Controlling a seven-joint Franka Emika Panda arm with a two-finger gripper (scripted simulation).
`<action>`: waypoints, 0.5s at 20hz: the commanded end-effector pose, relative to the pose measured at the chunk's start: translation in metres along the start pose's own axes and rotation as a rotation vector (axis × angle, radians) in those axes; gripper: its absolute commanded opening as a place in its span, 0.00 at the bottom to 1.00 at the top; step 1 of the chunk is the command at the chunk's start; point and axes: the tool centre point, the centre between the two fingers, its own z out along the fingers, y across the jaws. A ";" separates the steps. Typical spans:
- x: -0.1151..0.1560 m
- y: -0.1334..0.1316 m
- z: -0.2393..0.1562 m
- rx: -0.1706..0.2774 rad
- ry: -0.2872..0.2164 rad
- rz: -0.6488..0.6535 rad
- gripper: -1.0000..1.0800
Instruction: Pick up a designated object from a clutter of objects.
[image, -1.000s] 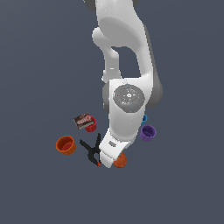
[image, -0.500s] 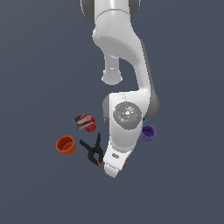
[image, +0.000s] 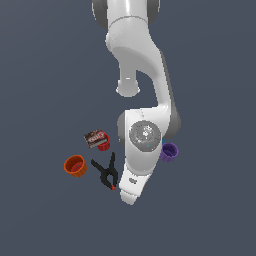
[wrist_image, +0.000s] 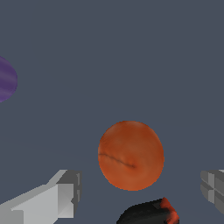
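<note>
The orange ball (wrist_image: 131, 155) lies on the dark floor in the wrist view, plain and round with a faint crease. My gripper (wrist_image: 140, 190) is open above it, with one grey finger (wrist_image: 61, 197) on one side of the ball and the other finger (wrist_image: 213, 187) on the other side; neither touches it. In the exterior view the ball is hidden behind my hand (image: 132, 190), which hangs low beside the black clamp (image: 106, 171). The clamp's red-tipped end (wrist_image: 151, 212) lies close to the ball.
An orange-red cup (image: 75, 166) stands at the exterior view's left. A dark brown box (image: 94, 137) leans on a red cup (image: 103, 145). A purple cup (image: 169, 152) is on the exterior view's right and also shows in the wrist view (wrist_image: 6, 79). A sliver of blue cup (image: 163, 142) shows behind the arm.
My hand has come down and moved over the orange ball, which showed beside it one second ago and is now covered in the exterior view. The clutter has not moved.
</note>
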 end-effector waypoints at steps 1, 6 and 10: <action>0.000 0.000 0.005 0.000 0.000 -0.001 0.96; 0.000 -0.001 0.030 0.000 0.000 -0.003 0.96; 0.000 -0.001 0.047 0.000 0.000 -0.005 0.96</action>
